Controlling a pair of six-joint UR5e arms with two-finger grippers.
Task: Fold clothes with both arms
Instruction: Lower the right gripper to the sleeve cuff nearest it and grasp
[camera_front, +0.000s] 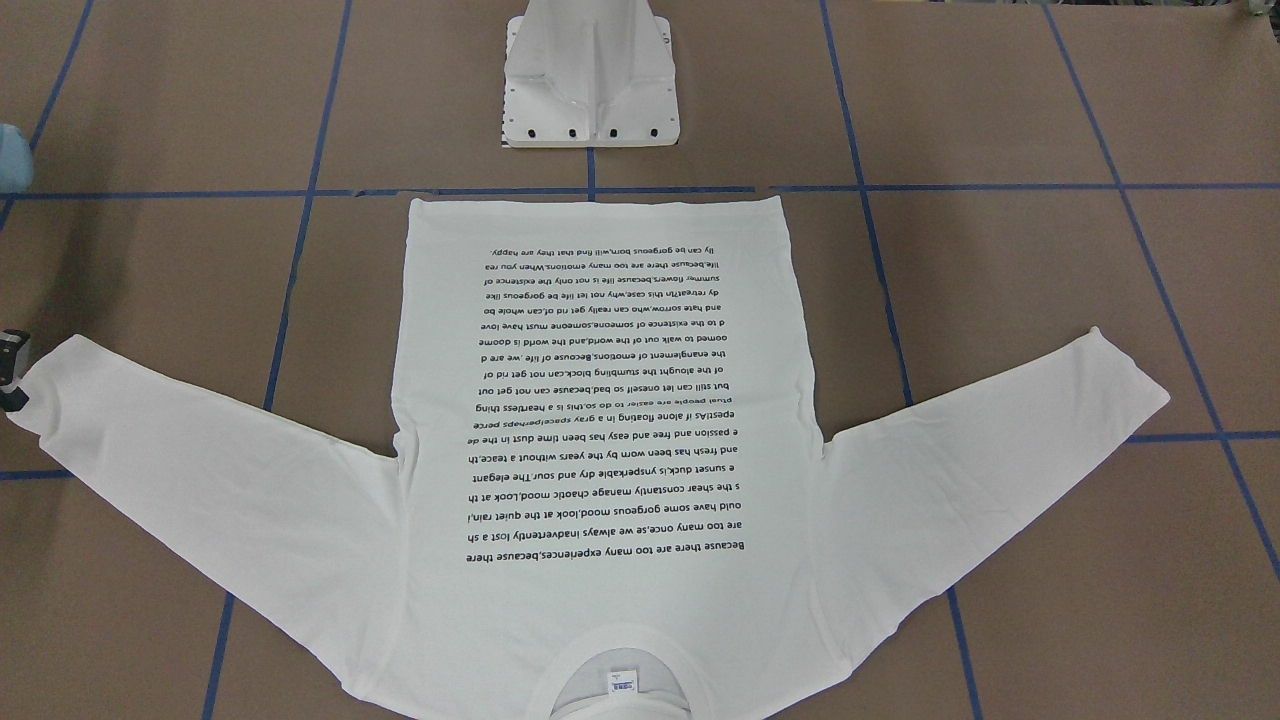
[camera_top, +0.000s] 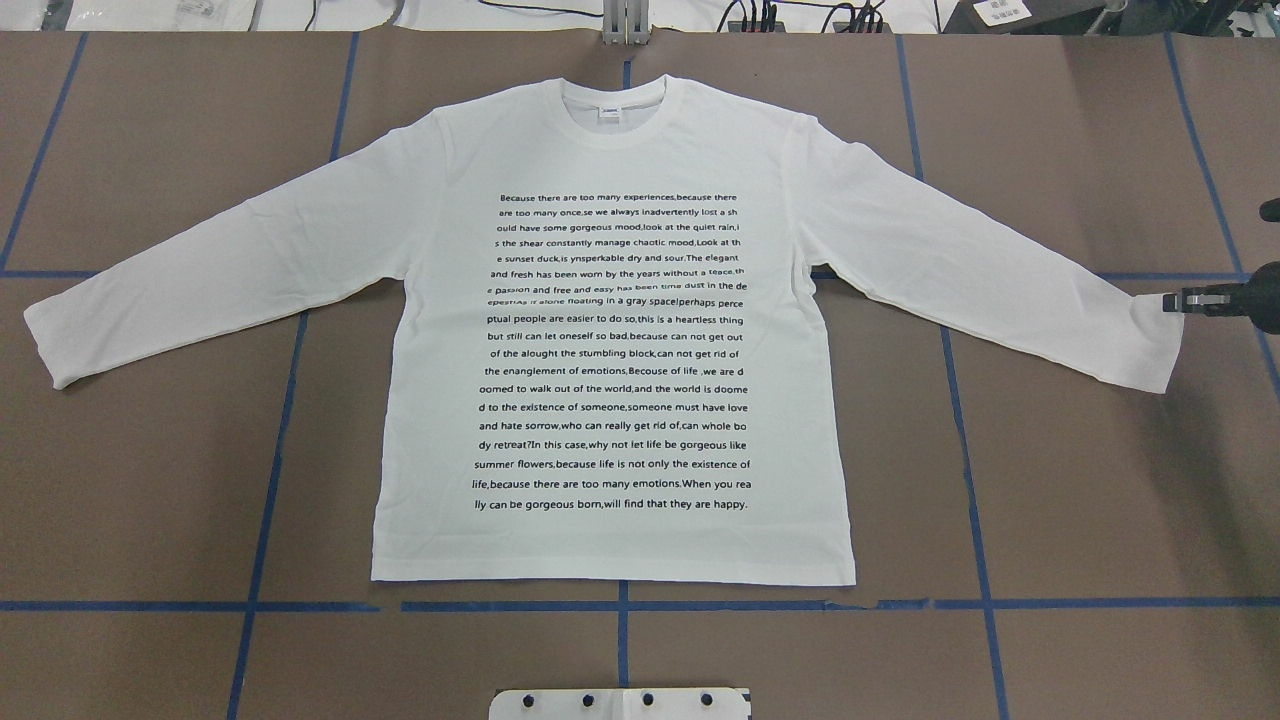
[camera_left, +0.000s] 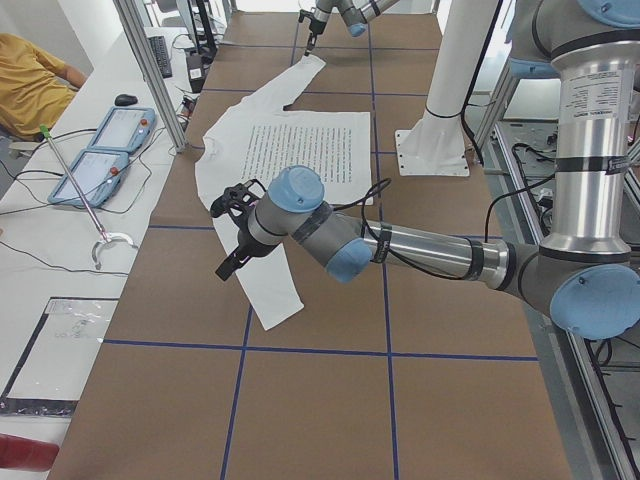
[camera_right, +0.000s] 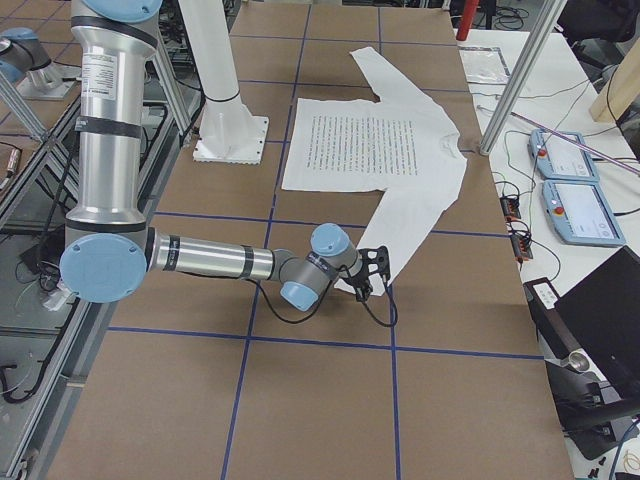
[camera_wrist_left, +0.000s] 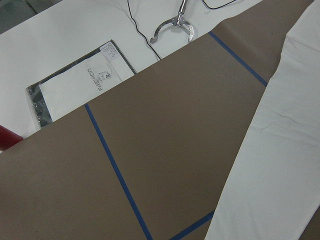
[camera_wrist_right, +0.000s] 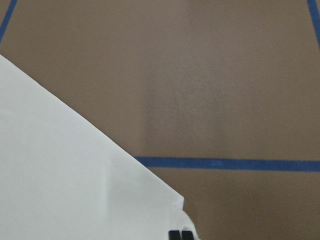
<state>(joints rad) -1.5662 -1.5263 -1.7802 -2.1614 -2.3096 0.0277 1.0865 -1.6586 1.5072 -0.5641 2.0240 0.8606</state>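
Shirt (camera_top: 430, 400) flat on the brown table (camera_top: 150, 480), print side up. Overhead, its long axis runs straight away from the robot: hem nearest the white pedestal (camera_top: 620, 704), neckline label (camera_top: 611, 113) at the far end, both sleeves slanting outward and back toward the robot. Right gripper (camera_top: 1172, 301) sits at the right cuff, at the frame's edge. Front-facing camera flips it all: text upside down, collar at the bottom. Left-end camera alone gives us the left gripper (camera_left: 224, 235), up over the left sleeve. Spread or closed, I cannot tell. Left wrist camera shows sleeve, blue tape lines (camera_wrist_left: 115, 170) and the white side table with things on it. Right wrist camera, close in, shows two black fingertips (camera_wrist_right: 175, 235) pressed together at the cuff's corner. Whether cloth is caught between them, no telling.
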